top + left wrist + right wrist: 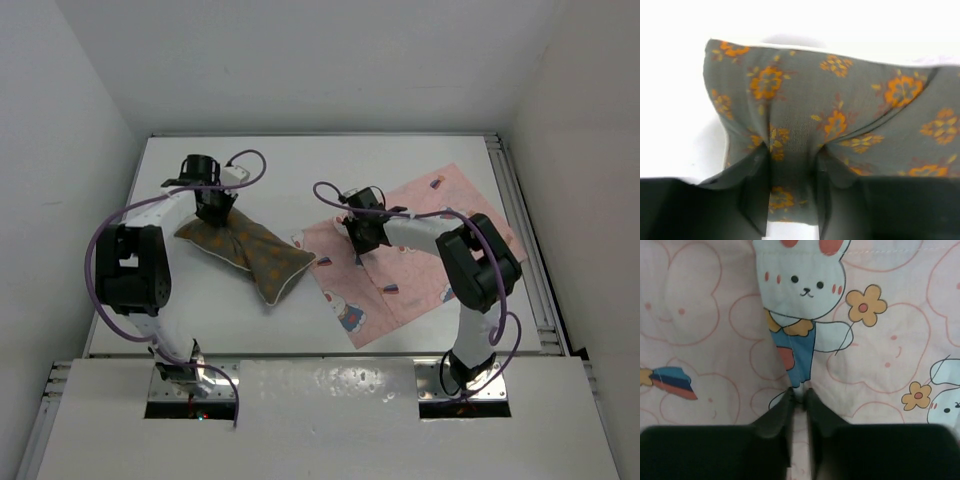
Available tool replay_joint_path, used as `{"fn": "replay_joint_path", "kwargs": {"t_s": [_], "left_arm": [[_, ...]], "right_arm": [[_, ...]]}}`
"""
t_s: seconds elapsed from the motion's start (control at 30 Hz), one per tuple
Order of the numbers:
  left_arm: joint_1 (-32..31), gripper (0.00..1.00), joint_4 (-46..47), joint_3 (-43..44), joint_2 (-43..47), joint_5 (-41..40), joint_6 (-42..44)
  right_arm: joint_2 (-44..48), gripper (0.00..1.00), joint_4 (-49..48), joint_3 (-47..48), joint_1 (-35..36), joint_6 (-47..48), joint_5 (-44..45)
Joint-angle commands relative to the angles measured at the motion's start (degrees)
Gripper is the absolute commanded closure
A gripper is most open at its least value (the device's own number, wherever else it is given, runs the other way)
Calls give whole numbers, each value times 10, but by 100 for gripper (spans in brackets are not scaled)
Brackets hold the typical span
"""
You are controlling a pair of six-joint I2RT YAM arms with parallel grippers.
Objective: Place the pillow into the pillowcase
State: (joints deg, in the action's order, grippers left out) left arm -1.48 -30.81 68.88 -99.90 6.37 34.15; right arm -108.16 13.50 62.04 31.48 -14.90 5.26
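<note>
white walls box in a pale surface (300,165), where the left tool (211,212) is clenched on a bunched fold at one end of the pillow (255,255), whose body trails off to that tool's right. well apart to the right, the right tool (358,242) pinches a raised ridge of the pillowcase (415,300), which spreads flat beneath and beyond it.
</note>
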Motion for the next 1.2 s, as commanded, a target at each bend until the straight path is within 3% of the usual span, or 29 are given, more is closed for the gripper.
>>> {"fn": "replay_joint_path", "kwargs": {"t_s": [0.0, 0.03, 0.07, 0.33, 0.53, 0.67, 0.83, 0.97, 1.03, 1.17], "left_arm": [[3, 100, -47, -32, -36, -1, -32], [3, 100, -50, -30, -33, 0, -36], [3, 100, -53, -27, -29, 4, -37], [-40, 100, -148, 94, 34, 10, -46], [-130, 100, -211, 181, 44, 50, -100], [-154, 100, -198, 175, 30, 70, -188], [-154, 100, -114, 199, 15, 112, -295], [-163, 100, -72, 196, 8, 2, -400], [-171, 100, -81, 188, 0, -79, -407], [-190, 100, -116, 174, -4, -132, -415]], "right_arm": [[-13, 91, -30, 24, -5, -10, 21], [-13, 91, -29, 24, -7, -12, 21], [-11, 99, -29, 20, -8, -14, 21], [33, 100, -9, 28, -14, -19, 25], [52, 100, 29, 88, -48, -55, -40], [49, 100, 46, 109, -71, -83, -99], [63, 100, 55, 113, -75, -86, -122], [76, 100, 73, 118, -77, -92, -113], [87, 100, 79, 125, -80, -97, -111], [100, 100, 101, 150, -78, -111, -102]]}}
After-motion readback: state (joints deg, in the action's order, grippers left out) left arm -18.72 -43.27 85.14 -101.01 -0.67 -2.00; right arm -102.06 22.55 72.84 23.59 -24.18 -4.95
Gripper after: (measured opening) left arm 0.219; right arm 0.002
